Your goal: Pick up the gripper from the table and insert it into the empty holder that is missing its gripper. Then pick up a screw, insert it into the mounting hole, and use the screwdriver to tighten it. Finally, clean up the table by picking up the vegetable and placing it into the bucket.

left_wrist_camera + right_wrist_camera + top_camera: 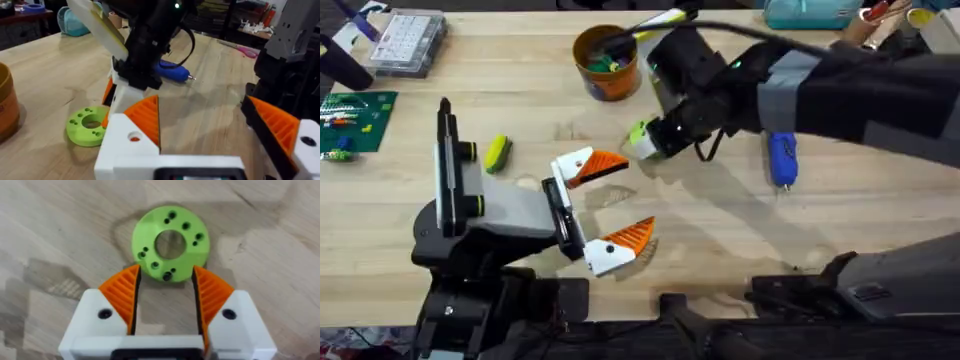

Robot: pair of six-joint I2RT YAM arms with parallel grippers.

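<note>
A: Position of the green ring part (170, 242)?
B: Flat on the wooden table (720, 240), near the middle, just in front of the right gripper (165, 287). The orange pads flank its near rim, spread apart, nothing clamped.

A: Left gripper (610, 205)?
B: Released, fingers wide, empty, left of centre and nearer than the ring.

A: Screwdriver (781, 158)?
B: Blue, lying right of the ring, partly under the right arm.

A: Vegetable (498, 153) and bucket (605, 62)?
B: The yellow-green piece lies left of the left gripper. The orange bucket stands far centre, holding small items. A clear compartment box (408, 42) sits far left.
</note>
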